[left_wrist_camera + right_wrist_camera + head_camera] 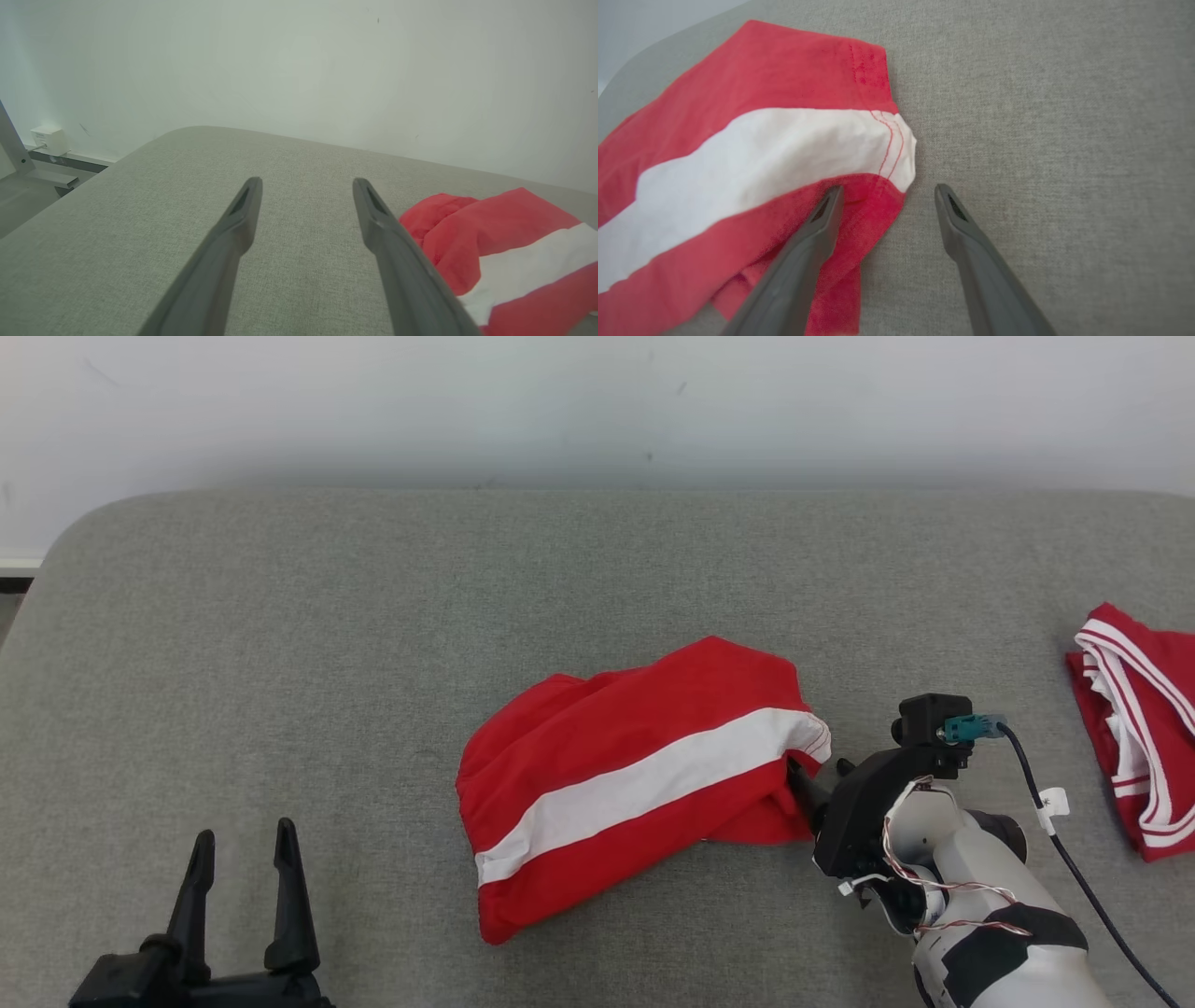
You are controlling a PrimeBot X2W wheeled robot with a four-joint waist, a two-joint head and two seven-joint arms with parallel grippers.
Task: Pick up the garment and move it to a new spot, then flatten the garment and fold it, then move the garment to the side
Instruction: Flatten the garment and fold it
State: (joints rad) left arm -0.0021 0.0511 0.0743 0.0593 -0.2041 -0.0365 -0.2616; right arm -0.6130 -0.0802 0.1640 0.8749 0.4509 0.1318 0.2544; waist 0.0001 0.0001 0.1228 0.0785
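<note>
The garment is a red piece with a broad white stripe, lying bunched in the middle of the grey padded table. At its right-hand corner my right gripper stands open. In the right wrist view one finger lies over the garment's red hem and the other finger rests over bare table, so the right gripper straddles the cloth's edge without clamping it. My left gripper is open and empty at the near left. From the left wrist, the left gripper points across the table, with the garment off to its right.
A second red garment with white trim lies folded at the table's right edge. A pale wall runs behind the table. The table's rounded left corner drops off toward a floor with a white box on the wall.
</note>
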